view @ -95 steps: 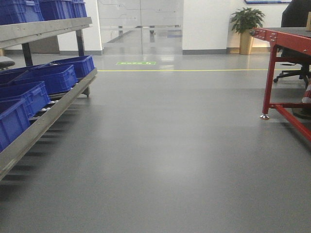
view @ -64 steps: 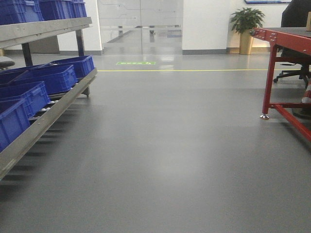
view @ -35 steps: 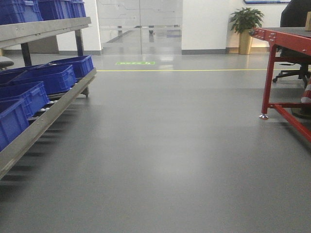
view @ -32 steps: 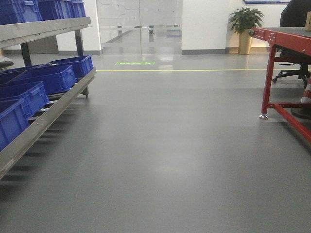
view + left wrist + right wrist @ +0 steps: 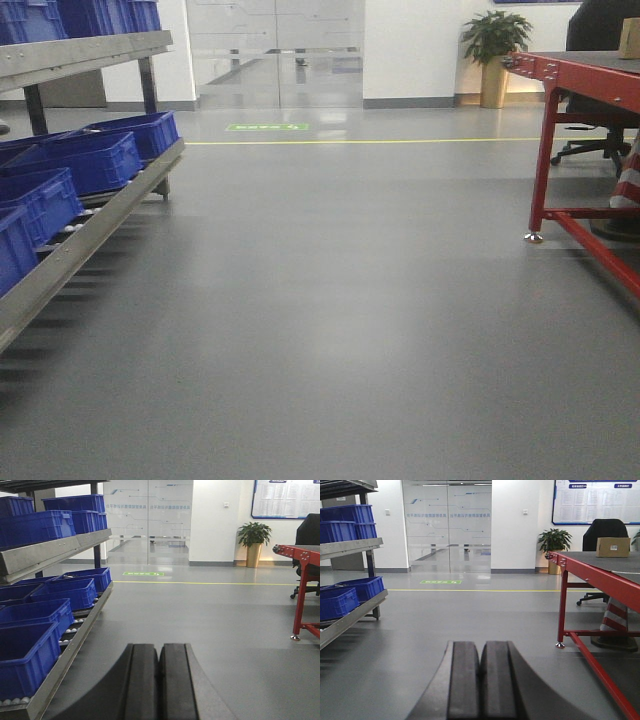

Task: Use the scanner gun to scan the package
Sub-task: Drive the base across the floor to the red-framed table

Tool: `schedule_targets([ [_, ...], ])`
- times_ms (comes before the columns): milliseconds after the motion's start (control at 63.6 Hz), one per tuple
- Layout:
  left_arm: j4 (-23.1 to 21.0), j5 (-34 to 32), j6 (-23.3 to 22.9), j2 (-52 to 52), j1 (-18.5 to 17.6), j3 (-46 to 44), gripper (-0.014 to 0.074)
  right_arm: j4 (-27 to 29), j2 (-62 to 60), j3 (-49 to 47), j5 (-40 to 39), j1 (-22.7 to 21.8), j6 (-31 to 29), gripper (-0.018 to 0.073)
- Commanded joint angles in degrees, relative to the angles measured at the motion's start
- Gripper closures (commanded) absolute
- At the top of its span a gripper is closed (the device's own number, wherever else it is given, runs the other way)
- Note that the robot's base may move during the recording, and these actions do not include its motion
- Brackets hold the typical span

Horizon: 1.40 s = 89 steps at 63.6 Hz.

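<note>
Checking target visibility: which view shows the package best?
Right wrist view: the package sits whole on the red table, white label visible. Front view catches only a sliver at the frame edge; left wrist view misses it.

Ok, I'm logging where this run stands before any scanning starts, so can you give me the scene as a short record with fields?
left gripper: shut, holding nothing
right gripper: shut, holding nothing
package: brown box with a white label, on the far end of the red table, no gripper near it
scanner gun: not in view
robot's left side: blue bins on a metal rack
far wall: glass doors, potted plant
</note>
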<state>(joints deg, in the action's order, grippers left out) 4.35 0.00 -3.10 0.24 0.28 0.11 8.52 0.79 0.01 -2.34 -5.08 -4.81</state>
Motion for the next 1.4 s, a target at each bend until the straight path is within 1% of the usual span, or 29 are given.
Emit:
schedule_targets([
  [0,-0.24,-1.30,-0.07,-0.24,-0.01,-0.11,0.0707,0.02,-0.26,-0.01,-1.65,0.08,-0.28,0.0727],
  [1384,-0.24,-1.30,-0.07,-0.24,-0.01,-0.11,0.0707,0.02,-0.26,-0.01,-1.65,0.08,-0.28,0.0727],
])
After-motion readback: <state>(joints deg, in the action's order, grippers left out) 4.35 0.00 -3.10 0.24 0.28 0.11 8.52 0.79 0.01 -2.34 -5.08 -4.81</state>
